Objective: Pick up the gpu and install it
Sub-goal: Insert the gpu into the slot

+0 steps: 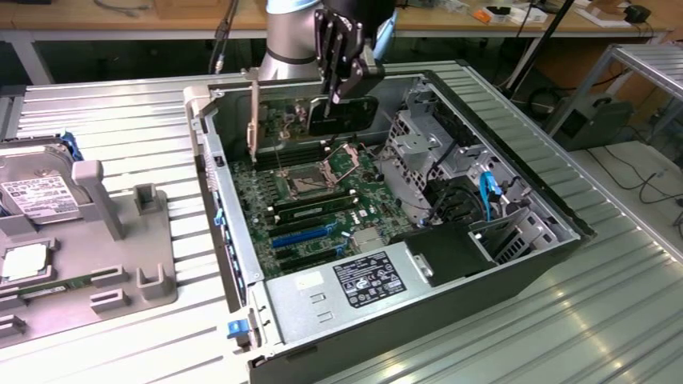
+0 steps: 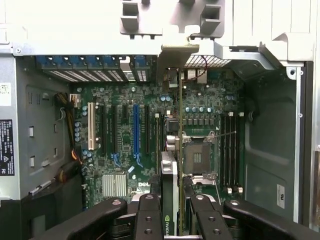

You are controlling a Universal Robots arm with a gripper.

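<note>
Ribbed metal tabletop [image 1: 128, 120] carries the whole job, with a wooden workbench [image 1: 128, 16] behind it. At the exterior view's left, a grey fixture tray [image 1: 117, 248] keeps spare parts in moulded seats, a hard drive [image 1: 43, 196] among them, probably so that each sits at a known spot. Beside it the computer case [image 1: 219, 200] lies on its side with the panel off. That turns the motherboard [image 1: 320, 200] face up, open to an arm coming from above. On the board sit the long blue slot [image 1: 304, 234], the memory sticks [image 1: 312, 210] and, further in, the bare processor socket [image 1: 309, 182]; the power supply [image 1: 363, 276] closes the near end. Over the far part of the board hangs the gripper [image 1: 347, 90], its jaws closed on the gpu [image 1: 341, 116]. The card is held on edge, with its black face showing and its brass-coloured bracket [image 1: 254, 120] toward the case's slotted rear wall. I judge that this pose suits a card that must go in edge first. In the wrist view the fingers [image 2: 149, 215] clamp the gpu [image 2: 170, 172] by its upper edge. It appears to hang above the board beside the socket [image 2: 197, 157], apart from the blue slot [image 2: 135, 127] and not yet seated. Toward the exterior view's right stands the drive cage [image 1: 427, 152].
</note>
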